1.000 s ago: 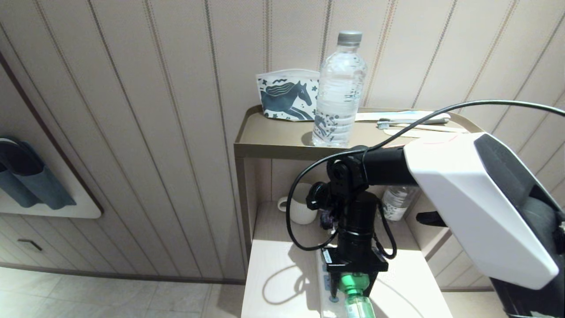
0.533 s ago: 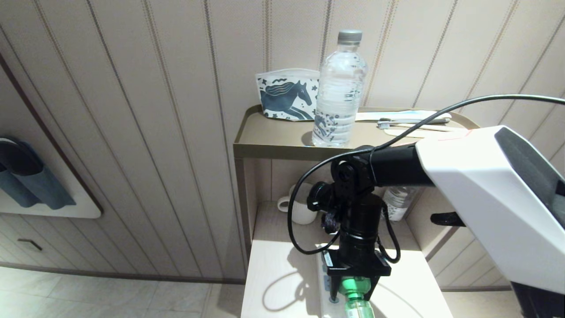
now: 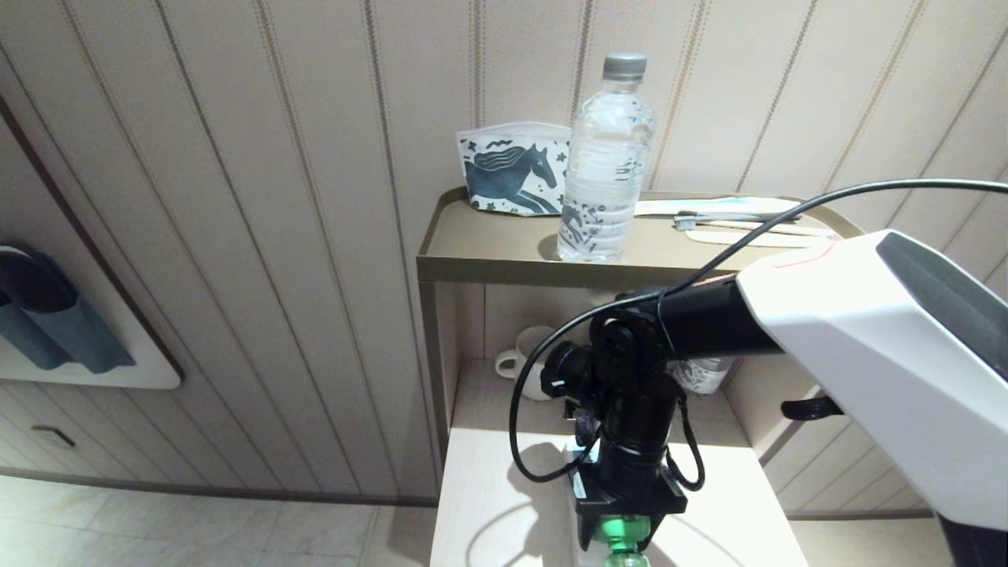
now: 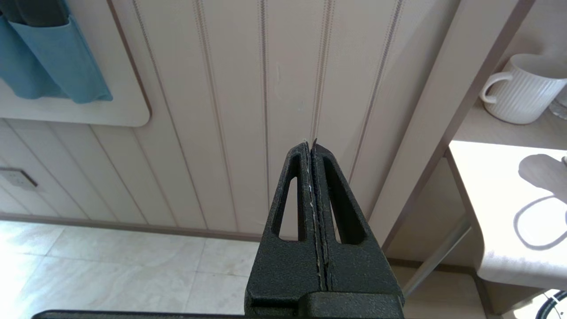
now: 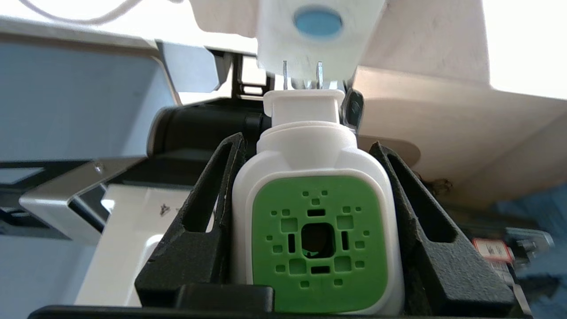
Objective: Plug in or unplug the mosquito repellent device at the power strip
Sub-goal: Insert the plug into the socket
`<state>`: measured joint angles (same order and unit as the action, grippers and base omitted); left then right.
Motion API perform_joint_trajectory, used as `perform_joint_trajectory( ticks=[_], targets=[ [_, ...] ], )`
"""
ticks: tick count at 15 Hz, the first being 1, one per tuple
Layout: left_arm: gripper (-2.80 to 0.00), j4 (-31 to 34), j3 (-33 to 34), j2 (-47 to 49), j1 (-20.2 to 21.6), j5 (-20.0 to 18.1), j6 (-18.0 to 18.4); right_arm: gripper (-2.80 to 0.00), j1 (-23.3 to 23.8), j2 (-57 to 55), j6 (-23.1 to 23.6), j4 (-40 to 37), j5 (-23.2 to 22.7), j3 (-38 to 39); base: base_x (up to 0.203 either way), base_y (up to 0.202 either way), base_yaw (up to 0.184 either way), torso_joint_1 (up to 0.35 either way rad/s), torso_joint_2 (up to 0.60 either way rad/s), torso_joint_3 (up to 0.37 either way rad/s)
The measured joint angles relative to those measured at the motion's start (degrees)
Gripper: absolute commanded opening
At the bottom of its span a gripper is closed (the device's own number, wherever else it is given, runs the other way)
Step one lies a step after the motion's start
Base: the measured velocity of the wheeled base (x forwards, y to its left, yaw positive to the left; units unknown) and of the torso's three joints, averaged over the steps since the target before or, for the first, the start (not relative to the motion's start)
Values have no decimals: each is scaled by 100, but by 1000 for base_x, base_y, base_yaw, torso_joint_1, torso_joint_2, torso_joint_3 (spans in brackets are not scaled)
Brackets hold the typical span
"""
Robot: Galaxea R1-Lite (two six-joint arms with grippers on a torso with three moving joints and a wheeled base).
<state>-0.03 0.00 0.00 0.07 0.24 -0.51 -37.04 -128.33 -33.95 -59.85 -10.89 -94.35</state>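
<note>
Clamped around the mosquito repellent device (image 5: 316,230), the right gripper (image 5: 316,221) had one black finger pressed flat against each white side of the unit, its green perforated face turned toward the wrist camera. Starting at the far left of the head view, blue holders (image 3: 47,315) hung on a wall panel, well apart from the work. The left gripper (image 4: 312,212), seen only by its own wrist camera, had its fingers pressed together on nothing and pointed at the panelled wall beside the shelf unit, idle. Moving right, the upper shelf (image 3: 488,264) carried a horse-print pouch (image 3: 512,177) and a clear water bottle (image 3: 602,157); a white mug (image 3: 528,366) sat on the shelf below. At lower centre, the right arm reached down over the pale tabletop (image 3: 496,504), the green of the device just visible under the wrist at the bottom edge.

In the right wrist view, the two metal prongs stood just short of the power strip (image 5: 310,48), near its blue round button, with bare metal visible between plug and strip. Judging from that gap, the device was not seated: either the final push home remained, or the pull was barely complete.
</note>
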Motion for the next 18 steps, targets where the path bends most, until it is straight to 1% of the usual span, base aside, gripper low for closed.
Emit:
perform_joint_trajectory(
  ticks=[3, 7, 12, 15, 18],
  targets=[
    [-280, -5, 0, 0, 0, 0, -1, -280, 18, -14, 0, 271, 66, 108, 0, 0, 0, 0, 0, 0],
    [-280, -4, 0, 0, 0, 0, -1, -280, 50, -123, 2, 296, 454, 61, 0, 0, 0, 0, 0, 0],
    [-280, -2, 0, 0, 0, 0, 0, -280, 92, -166, -13, 293, 576, -117, 0, 0, 0, 0, 0, 0],
    [-280, -5, 0, 0, 0, 0, -1, -280, 96, -212, -115, 296, 609, -281, 0, 0, 0, 0, 0, 0],
    [-280, -2, 0, 0, 0, 0, 0, -280, 101, -303, -152, 296, 773, -369, 0, 0, 0, 0, 0, 0]
  ],
)
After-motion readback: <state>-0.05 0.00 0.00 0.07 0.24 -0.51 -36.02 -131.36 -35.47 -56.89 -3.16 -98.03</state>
